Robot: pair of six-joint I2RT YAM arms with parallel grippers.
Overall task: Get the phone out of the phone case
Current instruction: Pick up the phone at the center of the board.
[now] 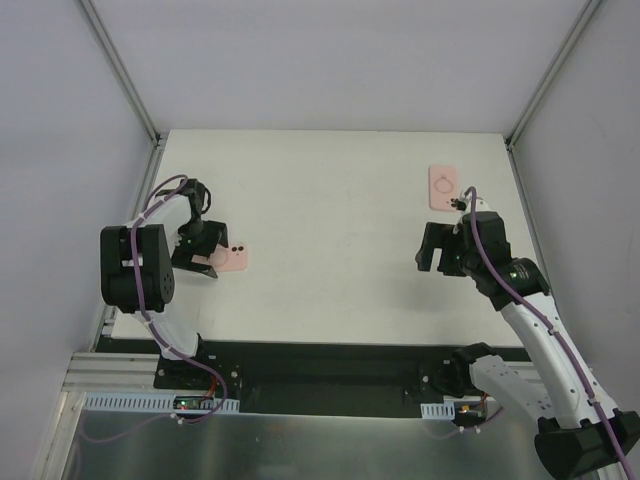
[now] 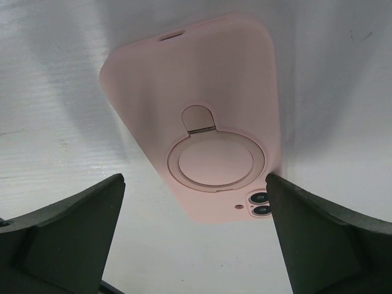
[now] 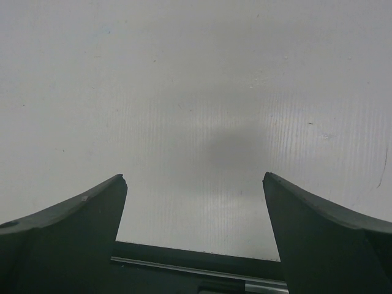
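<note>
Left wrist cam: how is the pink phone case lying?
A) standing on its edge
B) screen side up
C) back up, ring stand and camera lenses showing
C: the phone case lies flat on the table, with its round ring stand and two camera lenses facing up at the camera.

Right pincer (image 3: 195, 176): two dark fingers (image 3: 67, 236) entering at 7 and 5 o'clock, tips spread wide, nothing between them. Bench (image 3: 196, 67): white, finely ribbed surface with a few small specks, filling the frame from 9 through 12 to 3 o'clock. Soft grey shadow (image 3: 236, 150) just right of centre. Dark strip (image 3: 184, 254) at 6 o'clock along the bench edge, with a thin metal rail (image 3: 177, 268) below it.
</note>
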